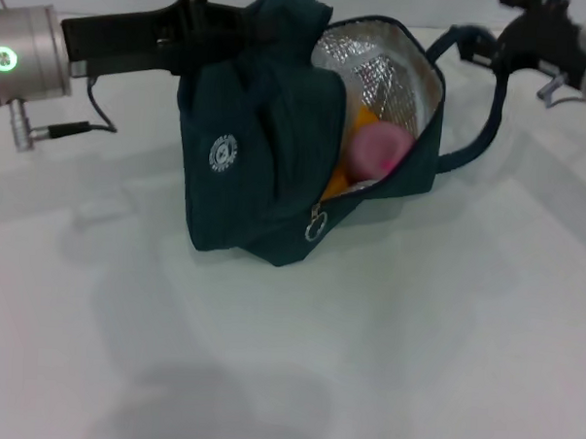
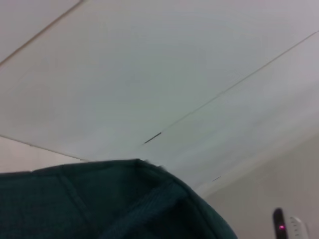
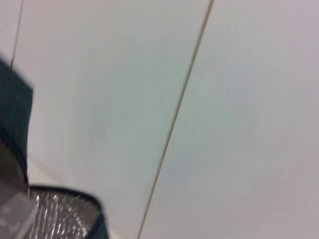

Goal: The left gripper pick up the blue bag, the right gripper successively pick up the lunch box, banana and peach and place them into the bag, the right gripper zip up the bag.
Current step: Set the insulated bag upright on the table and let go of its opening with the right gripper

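A pale, whitish desk (image 1: 385, 330) fills the lower part of the head view, with faint soft shadows at the bottom left. In the left wrist view, a small dark device with a pink light (image 2: 280, 226) sits in the lower right corner beside a white object (image 2: 298, 228).

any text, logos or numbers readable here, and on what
Nothing can be read.
Round white emblem on the side of the blue bag, held up by the left gripper: lettering too blurred to read.
The right gripper, at the strap: no label shows.
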